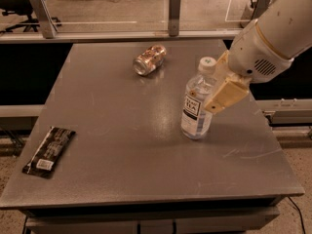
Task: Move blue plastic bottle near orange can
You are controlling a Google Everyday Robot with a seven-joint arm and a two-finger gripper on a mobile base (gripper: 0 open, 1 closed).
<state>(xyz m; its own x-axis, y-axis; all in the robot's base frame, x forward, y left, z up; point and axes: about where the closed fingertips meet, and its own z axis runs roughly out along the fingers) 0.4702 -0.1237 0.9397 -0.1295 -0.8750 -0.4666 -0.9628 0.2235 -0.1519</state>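
Bottle (pixel 197 106) stood upright on the counter (pixel 122 145), right of centre and well apart from the can (pixel 149 60), which lay on its side toward the far edge, up and left of it. The gripper (pixel 214 101) sat at the bottle's right side, with one tan jaw against the upper body, below the white cap. The other jaw was hidden, so we could not tell whether the jaws were pinching the bottle or spread round it. We judged the step in hand to be securing the grasp before the carry. To do it well we would grip the body, not the cap, and squeeze lightly since thin plastic likely gives. We would then lift barely clear, keep it upright and set it just beside the can without nudging it, since the can could roll. The wrapper (pixel 48 151) at the near-left lay off that path.
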